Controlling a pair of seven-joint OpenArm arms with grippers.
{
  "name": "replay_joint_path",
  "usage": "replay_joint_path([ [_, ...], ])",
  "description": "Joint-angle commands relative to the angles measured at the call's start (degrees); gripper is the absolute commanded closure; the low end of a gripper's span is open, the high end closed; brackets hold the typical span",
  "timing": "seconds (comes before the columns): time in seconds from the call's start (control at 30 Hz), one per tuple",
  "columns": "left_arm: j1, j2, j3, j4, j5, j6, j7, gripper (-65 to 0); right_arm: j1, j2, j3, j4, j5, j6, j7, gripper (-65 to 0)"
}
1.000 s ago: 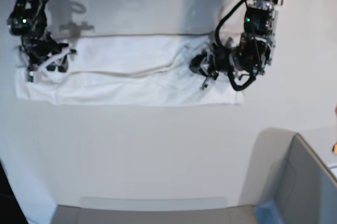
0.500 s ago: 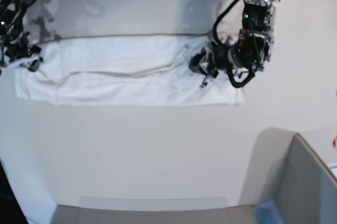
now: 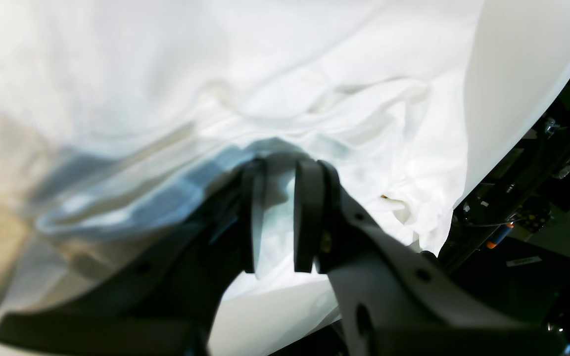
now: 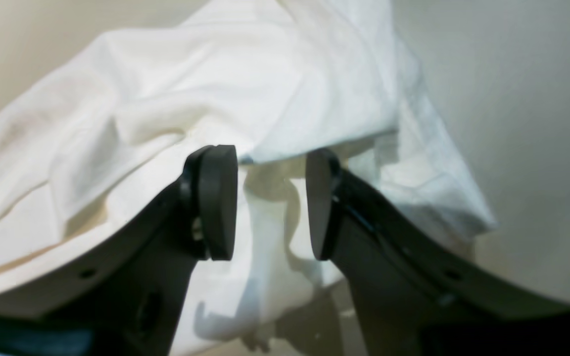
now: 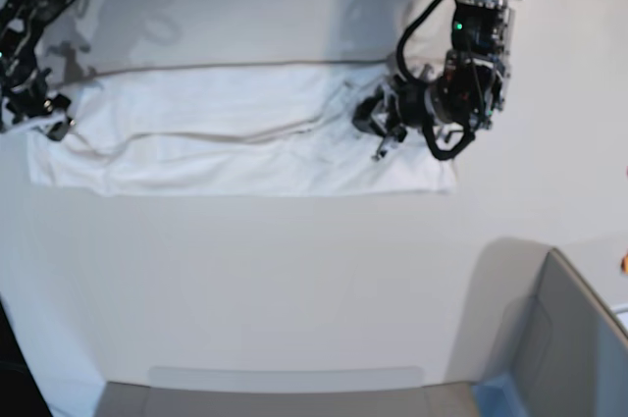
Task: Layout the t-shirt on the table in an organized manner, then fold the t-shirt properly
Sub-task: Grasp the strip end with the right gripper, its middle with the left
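Lying as a long folded band on the table (image 5: 294, 289), the t-shirt (image 5: 226, 137) has the left fingers (image 3: 309, 217) above it, slightly apart and empty, presumably for folding; the right fingers (image 4: 220, 198) are held apart, empty.

White table (image 5: 294, 289); white t-shirt (image 5: 216, 142) folded into long band on it

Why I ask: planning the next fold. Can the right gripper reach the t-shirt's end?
Probably yes: the right gripper hangs open right at the bunched end of the t-shirt, nothing between them.
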Motion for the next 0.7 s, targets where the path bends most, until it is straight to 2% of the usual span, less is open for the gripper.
replay_joint_path([
  [0.0, 0.5, -0.5, 0.0, -0.1, 1.7, 2.1, 1.6, -12.9, 1.1, 1.4, 0.2, 0.9, 0.7, 0.2, 1.2, -23.5],
  [0.4, 0.6, -0.6, 0.0, -0.1, 1.7, 2.1, 1.6, -12.9, 3.3, 3.8, 0.3, -6.4, 0.6, 0.2, 1.3, -22.6],
  [0.47, 0.6, -0.6, 0.0, -0.1, 1.7, 2.1, 1.6, -12.9, 3.3, 4.2, 0.3, -6.4, 0.7, 0.2, 1.4, -17.9],
  [0.6, 0.6, -0.6, 0.0, -0.1, 1.7, 2.1, 1.6, -12.9, 2.8, 5.0, 0.3, -6.4, 0.7, 0.2, 4.8, -1.4],
  [0.67, 0.6, -0.6, 0.0, -0.1, 1.7, 2.1, 1.6, -12.9, 2.7, 5.4, 0.4, -6.5, 0.7, 0.2, 5.2, 0.0],
])
